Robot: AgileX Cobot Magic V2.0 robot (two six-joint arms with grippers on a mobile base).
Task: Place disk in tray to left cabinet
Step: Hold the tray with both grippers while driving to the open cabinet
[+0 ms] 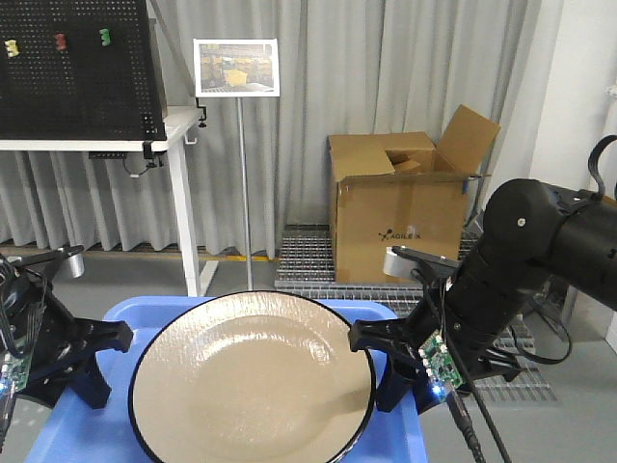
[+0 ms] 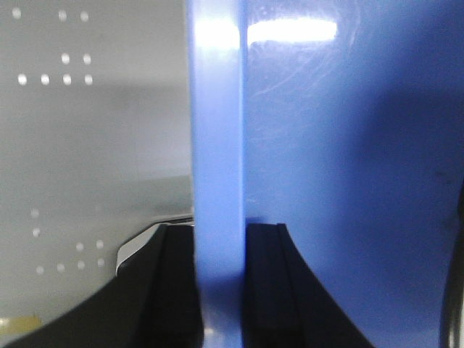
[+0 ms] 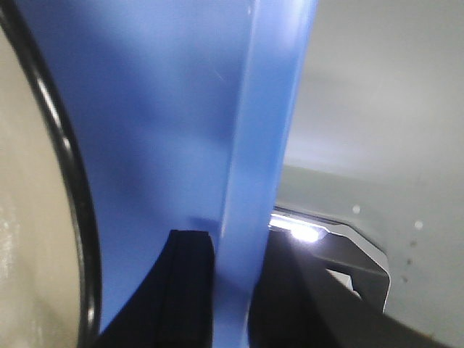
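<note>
The blue tray (image 1: 145,311) is held up at the bottom of the exterior view, and the tan disk (image 1: 253,376) with its black rim lies in it, filling most of it. My left gripper (image 1: 111,338) is shut on the tray's left rim (image 2: 217,145). My right gripper (image 1: 364,338) is shut on the right rim (image 3: 268,109), a finger on each side. The disk's edge (image 3: 29,217) shows in the right wrist view. The cabinet is out of the exterior view. Both wrist views show a pale grey surface with small holes (image 2: 72,145) behind the tray; I cannot tell what it is.
Ahead stand an open cardboard box (image 1: 410,203) on metal grates (image 1: 308,256), a sign on a thin pole (image 1: 237,68), and a white table (image 1: 183,193) carrying a black pegboard (image 1: 77,68). Grey curtains close off the back.
</note>
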